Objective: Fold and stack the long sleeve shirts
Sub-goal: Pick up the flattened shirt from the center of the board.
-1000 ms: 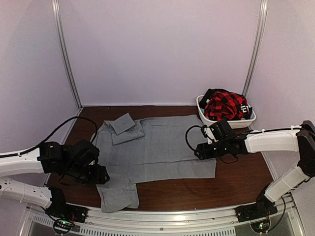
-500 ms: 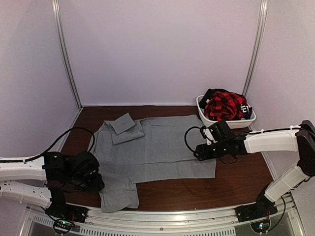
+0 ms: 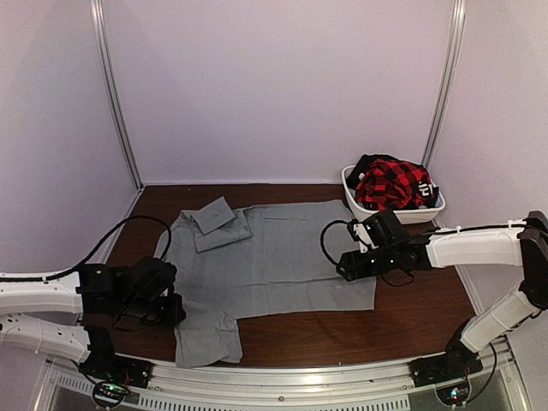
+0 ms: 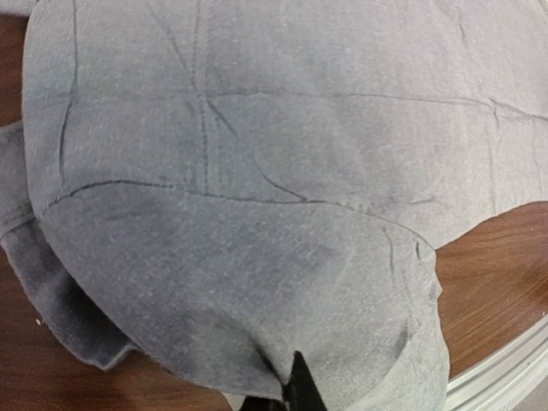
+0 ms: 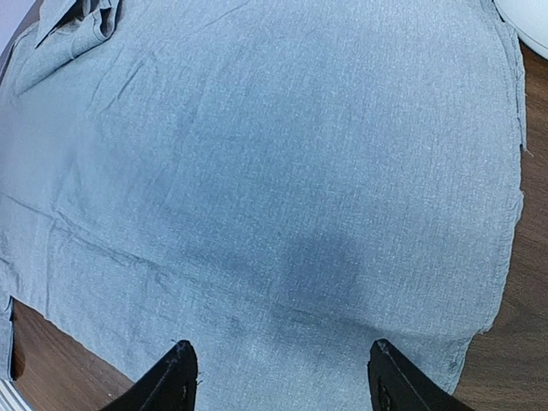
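A light-grey long sleeve shirt (image 3: 274,257) lies spread flat on the brown table. One sleeve (image 3: 218,224) is folded over it at the far left. The other sleeve (image 3: 205,334) hangs toward the near edge. My left gripper (image 3: 175,310) sits low at the shirt's near-left edge. In the left wrist view the left gripper (image 4: 295,378) is shut, with the grey cloth (image 4: 257,171) bunched into a pinch at its tip. My right gripper (image 3: 342,265) hovers over the shirt's right side. Its black fingertips (image 5: 175,377) stand wide apart over flat cloth (image 5: 282,154), holding nothing.
A white basket (image 3: 351,190) at the back right holds a red-and-black plaid garment (image 3: 390,184) and dark clothes; its corner (image 5: 527,17) shows in the right wrist view. Bare table (image 3: 411,308) lies right of the shirt. A metal rail (image 3: 300,375) runs along the near edge.
My left gripper has come down to the shirt's near-left edge and closed on the cloth, puckering it. The right arm has not moved.
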Robot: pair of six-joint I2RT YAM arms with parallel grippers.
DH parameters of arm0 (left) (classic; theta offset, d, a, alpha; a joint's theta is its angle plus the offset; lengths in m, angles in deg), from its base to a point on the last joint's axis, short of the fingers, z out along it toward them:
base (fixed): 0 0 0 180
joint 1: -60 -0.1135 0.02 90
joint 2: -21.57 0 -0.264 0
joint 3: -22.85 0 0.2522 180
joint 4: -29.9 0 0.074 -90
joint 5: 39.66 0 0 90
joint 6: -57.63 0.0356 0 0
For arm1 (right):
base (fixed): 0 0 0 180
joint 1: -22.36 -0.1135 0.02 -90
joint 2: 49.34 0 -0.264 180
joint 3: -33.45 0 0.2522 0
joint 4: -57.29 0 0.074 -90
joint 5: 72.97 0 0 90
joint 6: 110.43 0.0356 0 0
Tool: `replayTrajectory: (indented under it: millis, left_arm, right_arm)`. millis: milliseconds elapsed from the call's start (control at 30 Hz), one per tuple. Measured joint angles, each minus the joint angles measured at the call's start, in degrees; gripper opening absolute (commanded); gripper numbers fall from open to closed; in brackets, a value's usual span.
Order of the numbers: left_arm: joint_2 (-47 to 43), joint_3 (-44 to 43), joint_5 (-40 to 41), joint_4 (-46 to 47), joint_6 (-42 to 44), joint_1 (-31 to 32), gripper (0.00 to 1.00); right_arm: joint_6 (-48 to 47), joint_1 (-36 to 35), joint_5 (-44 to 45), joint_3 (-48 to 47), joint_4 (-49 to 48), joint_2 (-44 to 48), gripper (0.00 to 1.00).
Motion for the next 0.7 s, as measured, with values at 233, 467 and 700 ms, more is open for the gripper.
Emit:
replayTrajectory:
  millis: [233,467,700]
  left_arm:
    - [2.4,-8.9,1.5,-2.7,4.3,-0.8,0.0]
    - [3.9,-17.7,2.3,-8.2,11.9,-7.5,0.0]
    - [6.7,-20.5,1.4,-10.8,18.8,-12.4,0.0]
  right_arm:
    - [-0.3,-0.2,0.9,0.0,3.0,2.4,0.7]
    - [-0.7,-0.3,1.5,0.0,8.5,6.6,0.7]
    - [1.2,-1.3,1.5,0.3,13.3,9.0,0.69]
